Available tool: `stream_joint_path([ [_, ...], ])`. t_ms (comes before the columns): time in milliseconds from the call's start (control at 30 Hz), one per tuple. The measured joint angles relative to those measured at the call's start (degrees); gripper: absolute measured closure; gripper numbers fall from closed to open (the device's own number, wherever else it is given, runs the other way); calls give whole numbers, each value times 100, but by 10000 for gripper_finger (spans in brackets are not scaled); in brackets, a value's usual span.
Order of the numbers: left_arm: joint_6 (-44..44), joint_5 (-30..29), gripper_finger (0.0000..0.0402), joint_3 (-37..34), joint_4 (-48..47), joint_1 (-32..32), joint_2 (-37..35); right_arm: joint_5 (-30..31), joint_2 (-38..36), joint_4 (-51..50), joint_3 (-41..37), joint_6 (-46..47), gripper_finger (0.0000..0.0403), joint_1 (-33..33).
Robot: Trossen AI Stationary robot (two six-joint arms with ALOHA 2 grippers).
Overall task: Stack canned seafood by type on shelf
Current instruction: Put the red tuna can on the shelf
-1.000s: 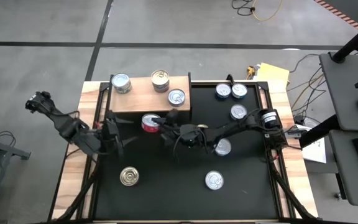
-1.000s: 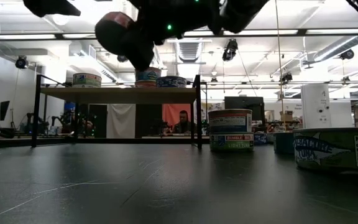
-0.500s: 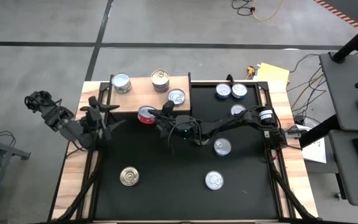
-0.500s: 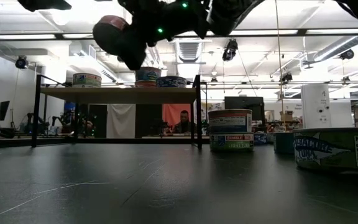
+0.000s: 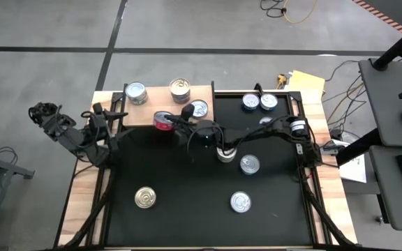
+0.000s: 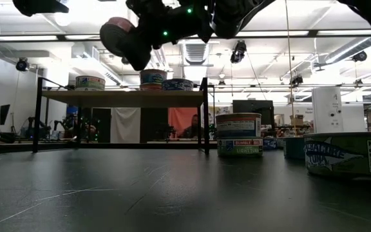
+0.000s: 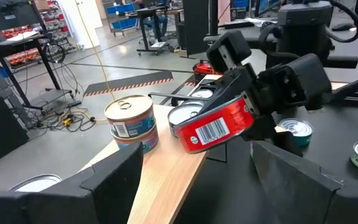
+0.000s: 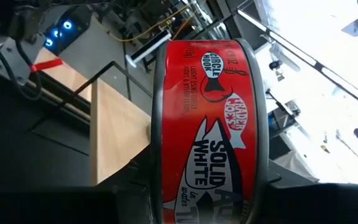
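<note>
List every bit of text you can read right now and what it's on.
"SOLID WHITE": red can held in the right gripper.
"CIRCLE HOOK": small logo on the same can; the finer print beside it is too small to read.
"BUMBLE BEE": lower can of the stack on the table.
"TUNA" and "Nutrition": near can, at the picture's edge.
Barcode on the red can: digits unreadable.
Shelf cans: labels too small.

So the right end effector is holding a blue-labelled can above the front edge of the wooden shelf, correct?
Not quite. The can in the right end effector has a red label, not blue, as the left wrist and right wrist views show. The rest holds: it is held above the front edge of the wooden shelf.
</note>
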Motion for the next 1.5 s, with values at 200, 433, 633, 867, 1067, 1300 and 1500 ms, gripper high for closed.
stream_joint_path([
  [200,0,-2,113,-1,0,0,-35,-314,0,-121,0,508,277,-124],
  [433,-48,-1,113,-2,4,0,1,-312,0,-428,0,505,279,-122],
  [633,-230,6,113,-4,5,0,26,12,0,-701,-2,199,278,-108],
  [867,-501,-523,113,-7,6,0,-7,96,0,-868,11,-330,280,-81],
  [1067,-224,-855,113,-7,7,0,-15,-93,0,-277,13,-672,280,-83],
  [1300,-197,-889,113,-7,4,0,-15,-877,1,-282,391,-530,280,-83],
  [1500,-193,-996,113,-7,4,2,-15,-1053,24,-914,803,-335,279,-85],
])
